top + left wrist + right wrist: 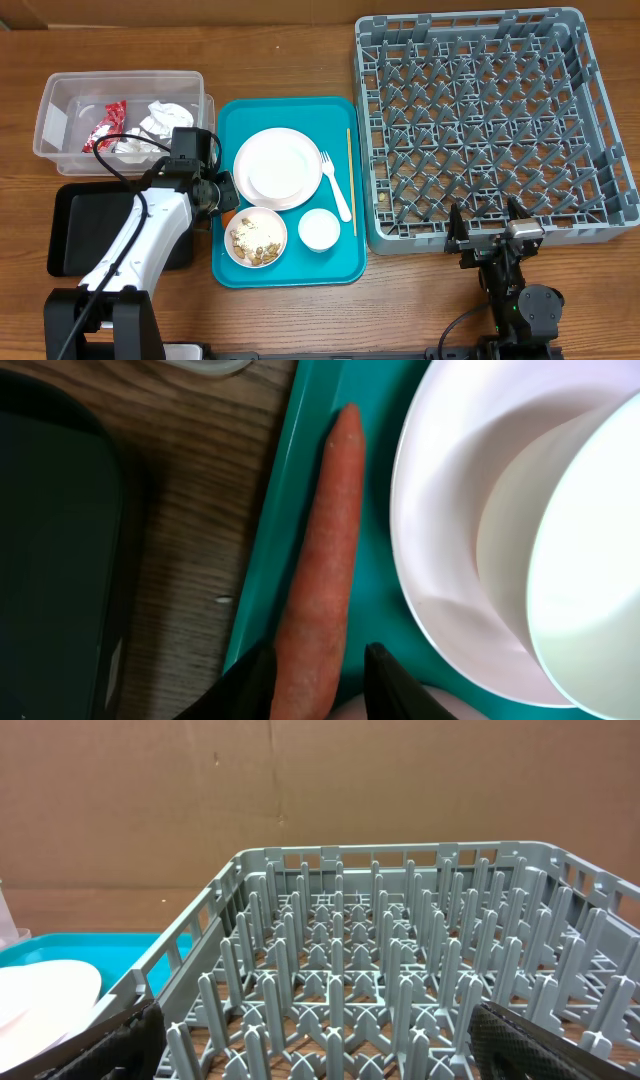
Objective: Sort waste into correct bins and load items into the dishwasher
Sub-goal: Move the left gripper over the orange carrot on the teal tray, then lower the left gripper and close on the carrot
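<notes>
Left hand (pixel 222 192) low over the left edge of the teal plastic serving tray (pixel 290 275); its arm crosses the shallow black rectangular tray (pixel 85 225).

Left wrist view: the small orange carrot (pixel 325 550) lies lengthwise on the teal floor, just inside the tray's left rim, tip pointing away from the camera. The two dark fingers (pixel 250 680) stand on either side of its near end. The left one touches it, and a thin strip of teal shows by the other. Cannot tell whether the carrot is clamped or only bracketed. The carrot lies flat on the tray.

Beside the carrot is a white round plate (pixel 262 150) with a white bowl (pixel 275 172) on it. Nearer the front is a second white bowl of rice and nut scraps (pixel 256 237), with a small white cup (pixel 319 229) just beside it. A white plastic fork (pixel 335 185) and a thin wooden stick (pixel 351 180) lie along the tray's right side.

The clear plastic rectangular tub (pixel 60 120), at the back left of the wooden desk (pixel 290 50), holds a shiny red snack wrapper (pixel 107 125) and crumpled white paper napkins (pixel 165 115).

Right hand (pixel 487 225) is at the front wall of the large square grey plastic dish rack (pixel 600 120), fingers spread wide, nothing between them. No dishes show in the rack.
</notes>
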`<action>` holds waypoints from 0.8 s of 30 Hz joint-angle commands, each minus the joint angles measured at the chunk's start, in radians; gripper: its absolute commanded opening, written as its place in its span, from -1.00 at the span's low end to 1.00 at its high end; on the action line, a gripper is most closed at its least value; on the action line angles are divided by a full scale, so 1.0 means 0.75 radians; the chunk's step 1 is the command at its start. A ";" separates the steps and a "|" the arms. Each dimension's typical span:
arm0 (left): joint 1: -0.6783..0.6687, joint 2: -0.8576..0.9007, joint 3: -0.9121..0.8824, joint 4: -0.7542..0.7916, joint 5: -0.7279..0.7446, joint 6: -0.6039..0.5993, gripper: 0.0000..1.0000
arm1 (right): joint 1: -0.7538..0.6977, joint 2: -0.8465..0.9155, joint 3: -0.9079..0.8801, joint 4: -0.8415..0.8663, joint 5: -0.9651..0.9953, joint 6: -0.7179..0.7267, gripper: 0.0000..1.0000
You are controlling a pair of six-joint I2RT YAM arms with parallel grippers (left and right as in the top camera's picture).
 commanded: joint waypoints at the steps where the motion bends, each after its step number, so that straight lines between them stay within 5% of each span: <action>1: -0.001 0.002 -0.017 0.013 -0.017 0.024 -0.35 | -0.001 -0.015 -0.014 0.006 0.003 -0.002 1.00; 11: -0.002 0.003 -0.017 0.007 -0.018 0.192 -0.30 | -0.001 -0.015 -0.014 0.006 0.003 -0.002 1.00; 24: -0.002 0.003 -0.017 0.008 -0.018 0.197 -0.42 | -0.001 -0.015 -0.014 0.006 0.003 -0.002 1.00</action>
